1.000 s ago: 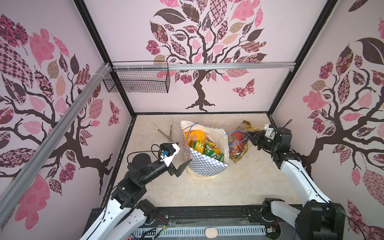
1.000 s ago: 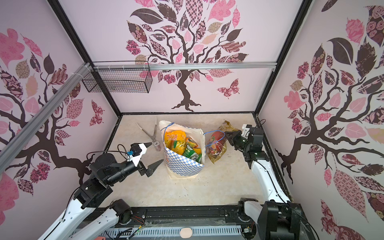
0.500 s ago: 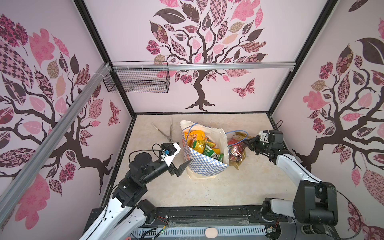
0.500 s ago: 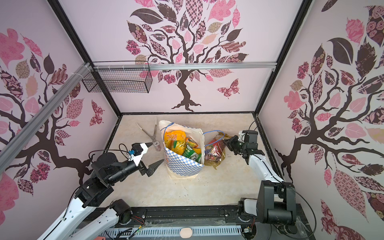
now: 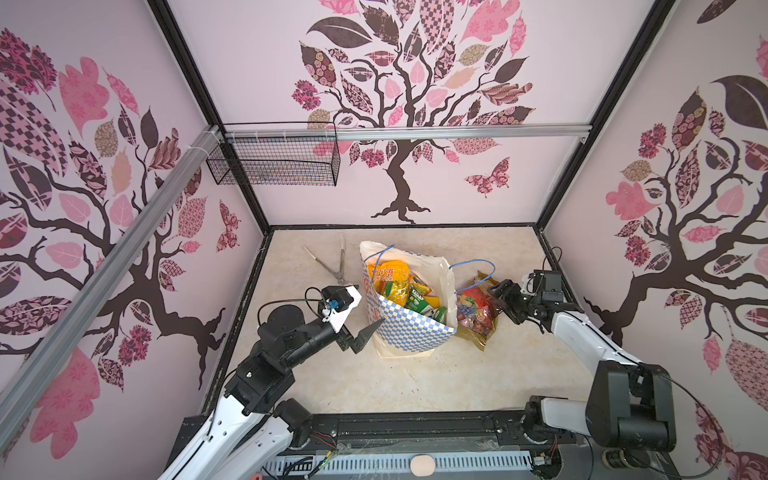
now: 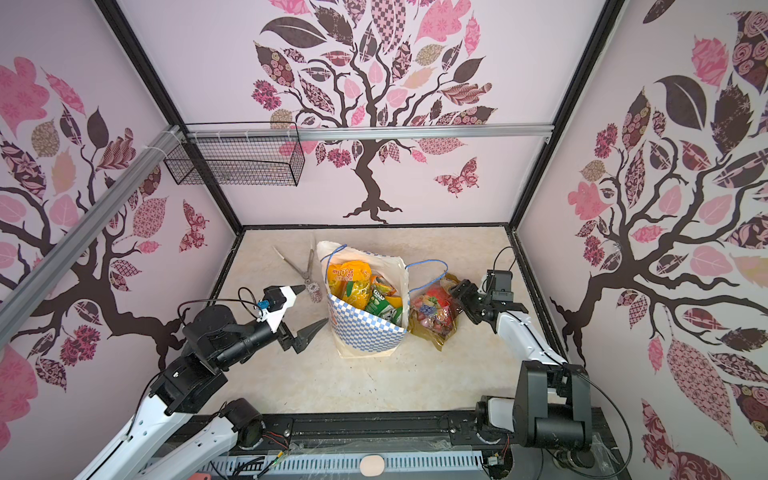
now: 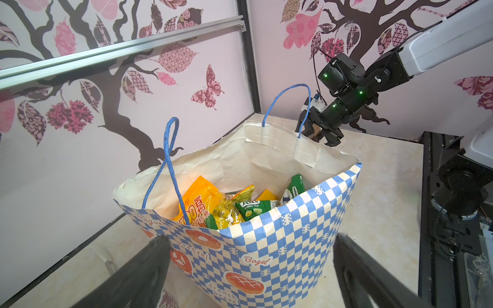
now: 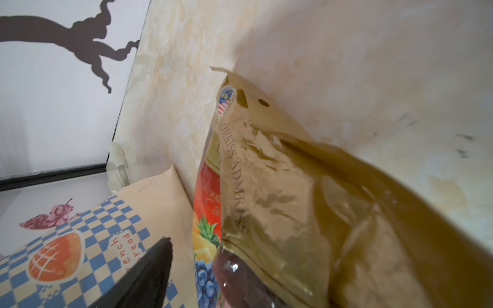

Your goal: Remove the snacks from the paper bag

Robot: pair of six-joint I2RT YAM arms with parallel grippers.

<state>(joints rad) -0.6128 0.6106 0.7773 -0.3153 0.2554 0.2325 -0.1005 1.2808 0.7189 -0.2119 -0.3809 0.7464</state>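
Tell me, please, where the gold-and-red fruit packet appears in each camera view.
Top view: gold-red packet lies right of the paper bag.
Top view: same place, beside the bag's right wall.
Left wrist: mostly hidden behind the bag; a brown corner shows at the right gripper.
Right wrist: fills the middle of the picture.
Shared landmark: the bag's blue check print.

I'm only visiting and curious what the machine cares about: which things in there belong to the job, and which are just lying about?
Part of the job:
- paper bag
- snacks inside it
- gold-red fruit packet, lying on the table beside the bag

Just lying about:
- metal tongs on the table
- small patterned cup by the tongs
- wire basket hung on the rail
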